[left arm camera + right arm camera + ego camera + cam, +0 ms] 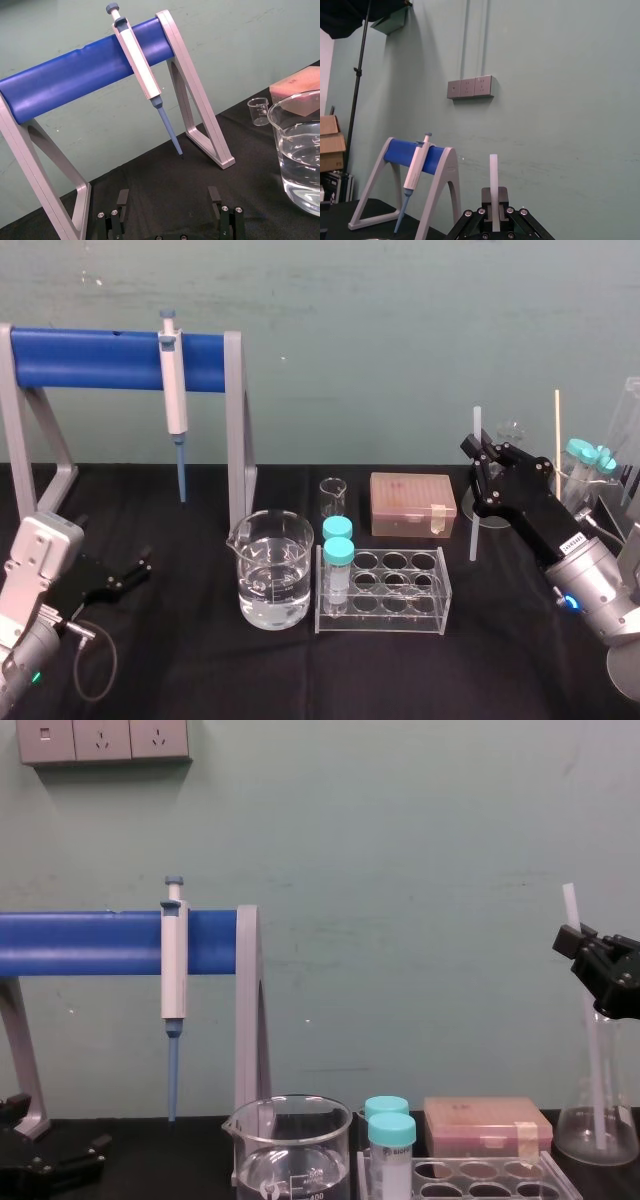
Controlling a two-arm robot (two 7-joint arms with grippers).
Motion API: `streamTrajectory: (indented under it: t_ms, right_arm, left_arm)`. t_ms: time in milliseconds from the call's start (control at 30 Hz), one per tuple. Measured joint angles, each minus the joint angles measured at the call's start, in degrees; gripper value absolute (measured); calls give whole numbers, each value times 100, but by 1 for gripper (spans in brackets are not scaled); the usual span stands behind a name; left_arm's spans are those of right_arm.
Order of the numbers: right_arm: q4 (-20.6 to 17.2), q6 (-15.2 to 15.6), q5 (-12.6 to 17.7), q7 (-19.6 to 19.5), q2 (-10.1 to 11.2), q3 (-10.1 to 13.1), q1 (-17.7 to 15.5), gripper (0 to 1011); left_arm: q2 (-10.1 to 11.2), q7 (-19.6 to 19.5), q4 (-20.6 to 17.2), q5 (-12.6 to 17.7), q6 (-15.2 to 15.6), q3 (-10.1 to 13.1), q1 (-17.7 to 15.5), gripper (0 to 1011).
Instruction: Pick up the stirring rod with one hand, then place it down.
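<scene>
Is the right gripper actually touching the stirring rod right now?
Touching. The right wrist view shows the stirring rod clamped in the right gripper, with no gap on either side. The left gripper sits parked, open, at the near left.

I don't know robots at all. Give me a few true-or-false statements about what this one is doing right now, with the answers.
1. The right gripper holds the stirring rod roughly upright. True.
2. The pipette lies flat on the table. False: it hangs from the blue bar of the stand.
3. The beaker contains clear liquid. True.
4. The left gripper is clamped on a tube. False: it is open and empty, low at the table's left side.
5. Two teal-capped tubes stand in the clear rack. True.
</scene>
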Motion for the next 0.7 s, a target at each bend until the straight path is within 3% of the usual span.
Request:
streamTrajectory:
  t_ms: [700]
  right_arm:
    - [0,1,0,-1,0,0,0,70]
  left_arm:
    - [0,0,0,0,0,0,0,1000]
